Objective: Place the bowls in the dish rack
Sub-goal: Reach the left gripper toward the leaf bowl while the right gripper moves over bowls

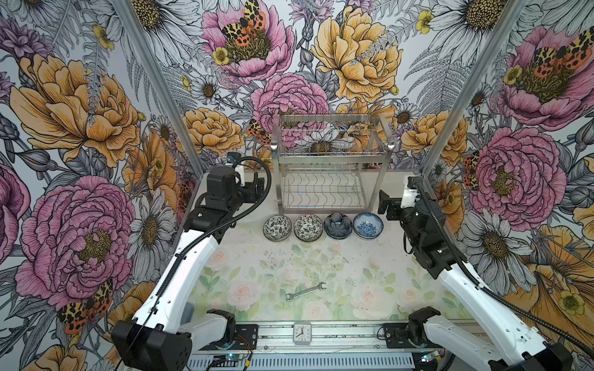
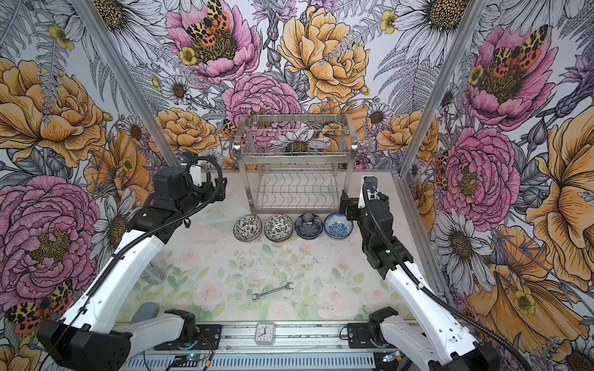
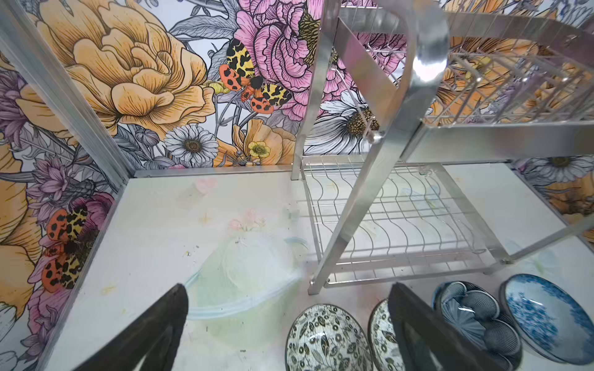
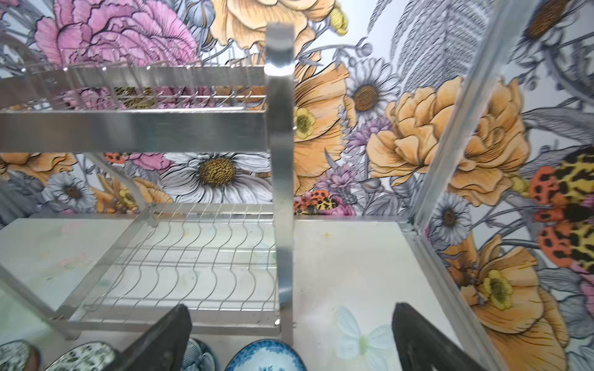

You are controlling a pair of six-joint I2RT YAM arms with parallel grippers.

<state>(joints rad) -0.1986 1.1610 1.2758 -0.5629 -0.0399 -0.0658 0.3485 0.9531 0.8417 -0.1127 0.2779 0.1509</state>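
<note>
Bowls (image 1: 308, 227): four are sitting in a row before the rack (image 1: 331, 151).
Left gripper (image 3: 287, 289): is hovering released, jaws apart.
Right gripper (image 4: 291, 307): is hovering released, jaws apart.

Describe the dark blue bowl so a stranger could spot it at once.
Find the steel dish rack at the table's back. In the row of four before it, the dark blue bowl is third from the left. Only it shows dark scalloped petals.
</note>
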